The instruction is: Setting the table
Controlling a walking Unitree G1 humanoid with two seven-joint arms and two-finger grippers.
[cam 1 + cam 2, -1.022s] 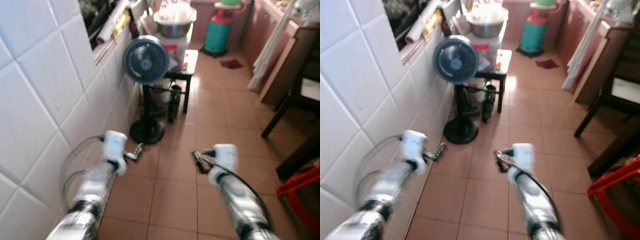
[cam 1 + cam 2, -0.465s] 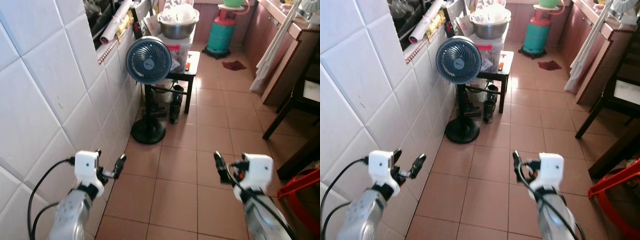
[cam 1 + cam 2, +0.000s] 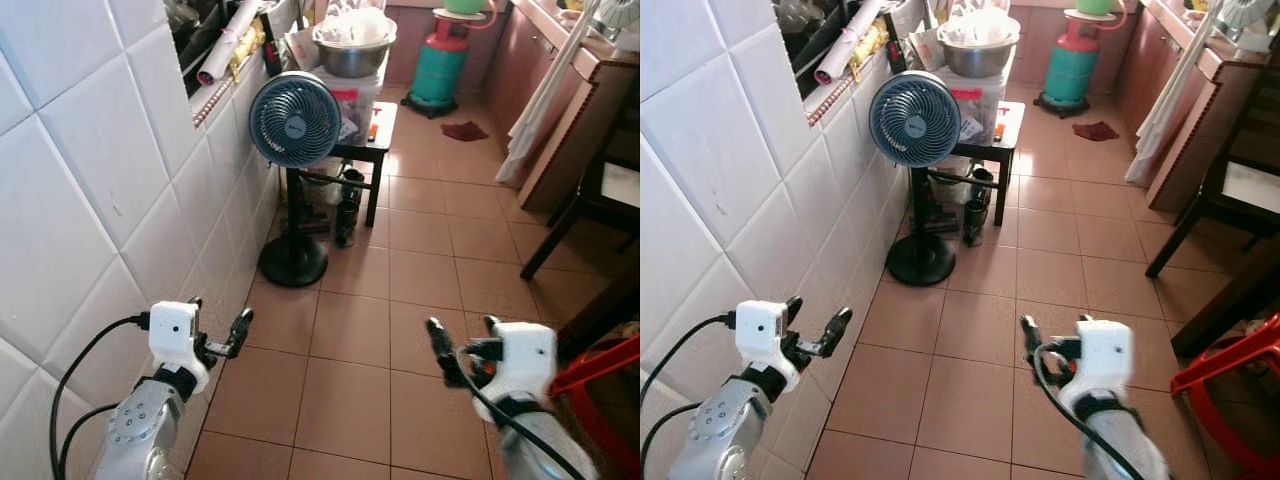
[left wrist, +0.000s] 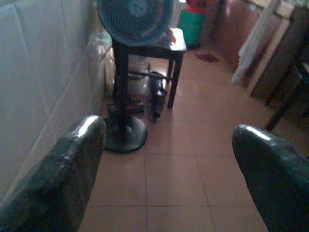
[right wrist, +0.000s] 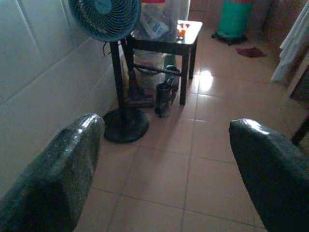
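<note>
My left gripper is held low beside the white tiled wall, open with nothing between its fingers. My right gripper hovers over the brown tiled floor, also open and empty. In the left wrist view the two black fingertips stand wide apart, with the fan and floor beyond them. The right wrist view shows the same wide gap between its fingertips. A metal bowl with white things in it sits on a plastic box on a small black table ahead.
A blue standing fan with a round black base stands by the wall ahead. A green gas cylinder is further back. Dark wooden furniture and a red plastic object line the right side.
Both arms have pulled back and spread apart from a close, forward reach. The right gripper has risen. The view has steadied and shifted slightly.
</note>
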